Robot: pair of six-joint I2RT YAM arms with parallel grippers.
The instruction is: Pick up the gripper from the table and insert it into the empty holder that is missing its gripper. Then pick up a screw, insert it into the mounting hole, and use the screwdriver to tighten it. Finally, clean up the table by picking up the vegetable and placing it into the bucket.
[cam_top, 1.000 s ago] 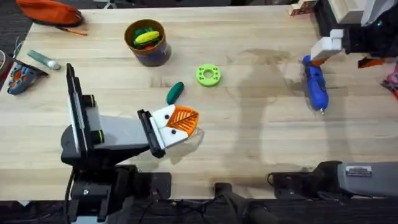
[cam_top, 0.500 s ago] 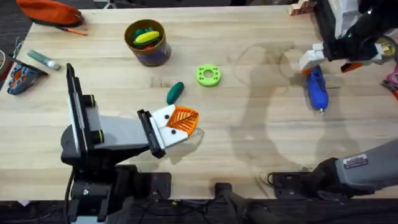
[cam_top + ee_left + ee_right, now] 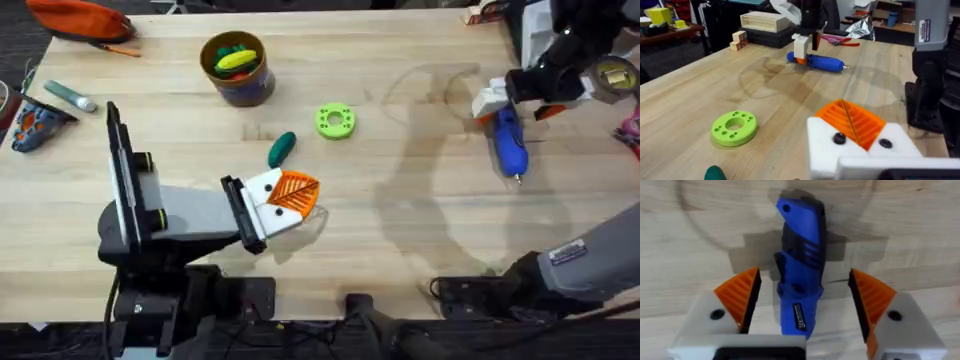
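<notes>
My right claw (image 3: 802,315) hangs spread wide over the screwdriver (image 3: 799,265), one orange ribbed pad (image 3: 742,295) on each side of the blue body and neither touching it yet. From above, the screwdriver (image 3: 509,143) lies flat on the desk (image 3: 400,230), well to the right of the green ring (image 3: 335,121), with its metal tip pointing toward my bases.

It looks a hard plastic cylinder, stiff and probably fairly heavy for its size — smooth enough to roll or twist if I pinch it off-centre. I judge the best hold is across the thick middle of the body, around the dark ribbed patch, where the pads can bite squarely and the weight balances on both sides. Taken too near the tip, it would likely droop.

My left claw (image 3: 290,194) rests on the desk well left of the screwdriver, just below the vegetable (image 3: 281,148); its white fingers are drawn together, their orange ribbed pads closed with nothing between them. The bucket (image 3: 236,68) stands farther left still, beyond the ring, with yellow and green toys already inside.
</notes>
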